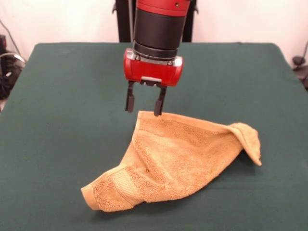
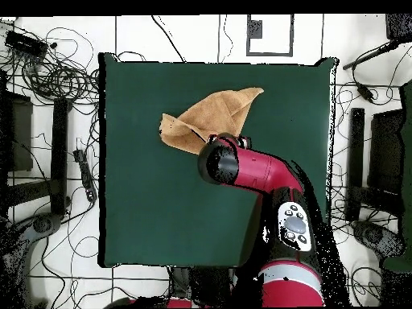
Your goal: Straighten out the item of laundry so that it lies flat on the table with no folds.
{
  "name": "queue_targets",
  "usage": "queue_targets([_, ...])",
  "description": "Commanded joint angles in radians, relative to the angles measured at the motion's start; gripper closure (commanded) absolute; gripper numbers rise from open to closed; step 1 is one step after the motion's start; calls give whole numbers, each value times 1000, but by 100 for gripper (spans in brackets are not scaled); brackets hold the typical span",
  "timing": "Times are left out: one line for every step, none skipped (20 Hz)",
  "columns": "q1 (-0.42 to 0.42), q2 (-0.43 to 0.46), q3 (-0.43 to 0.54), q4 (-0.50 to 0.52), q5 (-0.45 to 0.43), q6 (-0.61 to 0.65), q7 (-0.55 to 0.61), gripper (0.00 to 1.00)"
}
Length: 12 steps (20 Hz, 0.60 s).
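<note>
The golden-orange towel [image 1: 178, 159] lies crumpled on the green table [image 1: 57, 96], bunched into a rough triangle. One corner is folded over at the right and a banded corner is rolled under at the near left. My gripper [image 1: 143, 112] hangs straight down over the towel's far corner, open and holding nothing. Its right fingertip [image 1: 157, 113] is at the towel's far edge; I cannot tell whether it touches. In the overhead view the towel [image 2: 213, 113] lies in the table's [image 2: 161, 209] far half, and the arm's wrist [image 2: 219, 161] covers its near edge and hides the gripper.
The black pedestal [image 1: 126, 19] stands behind the table's far edge. In the overhead view, cables [image 2: 56, 76] and dark equipment [image 2: 386, 153] lie on the floor on both sides of the table. Green cloth shows all around the towel.
</note>
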Motion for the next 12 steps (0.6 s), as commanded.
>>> queue_targets([21, 36, 102, 48, -13, 115, 98, 0])
queue_targets([20, 32, 102, 47, -15, 119, 93, 0])
queue_targets([20, 29, 100, 44, -19, 120, 88, 0])
queue_targets([20, 28, 98, 40, -23, 120, 83, 0])
queue_targets([18, 25, 98, 38, -26, 120, 78, 0])
queue_targets([17, 16, 97, 36, -28, 122, 73, 0])
queue_targets([15, 2, 96, 37, -29, 135, 67, 0])
queue_targets([15, -22, 93, 39, -26, 151, 64, 0])
queue_targets([15, -48, 89, 37, -17, 181, 66, 0])
queue_targets([17, -77, 83, 33, -5, 226, 67, 0])
queue_targets([21, -104, 76, 24, 0, 275, 64, 0])
queue_targets([24, -131, 68, 15, 5, 323, 61, 0])
